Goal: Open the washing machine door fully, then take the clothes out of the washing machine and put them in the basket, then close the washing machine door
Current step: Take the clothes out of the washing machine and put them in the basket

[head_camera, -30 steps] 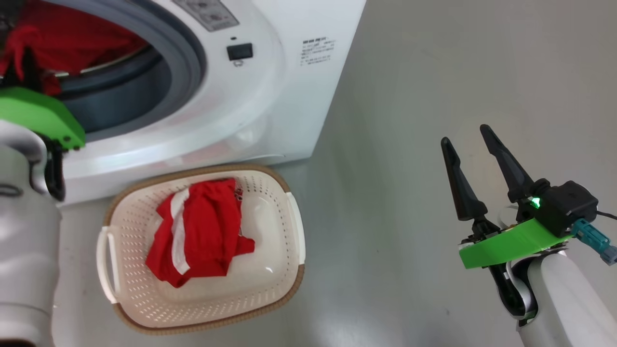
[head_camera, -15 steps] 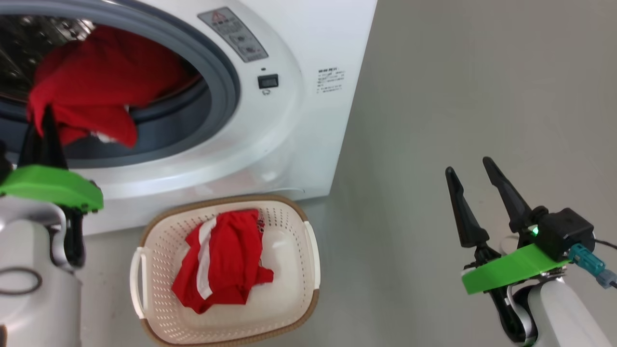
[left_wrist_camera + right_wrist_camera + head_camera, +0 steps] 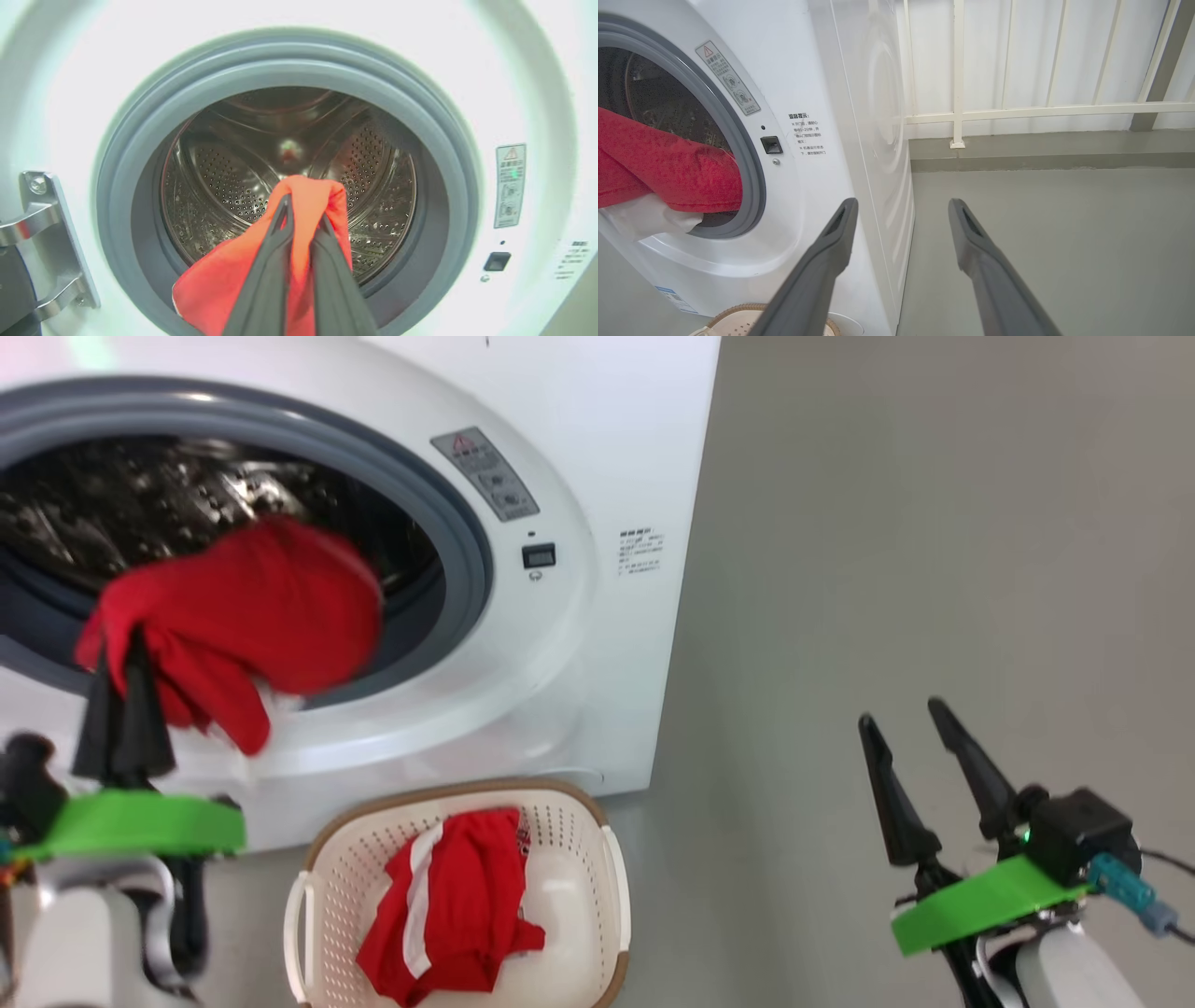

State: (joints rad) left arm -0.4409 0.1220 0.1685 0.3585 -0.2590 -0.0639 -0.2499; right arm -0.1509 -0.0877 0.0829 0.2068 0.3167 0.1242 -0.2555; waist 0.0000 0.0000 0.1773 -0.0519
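Left wrist view: my left hand grips the clothes at the washing machine rim. Head view: right hand spread wide over open floor.

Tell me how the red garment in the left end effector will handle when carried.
Probably floppy: the red garment droops from the left end effector. Likely light, held by one pinch. Its hanging tail may snag the grey ring.

Red clothes hang pinched in left gripper.
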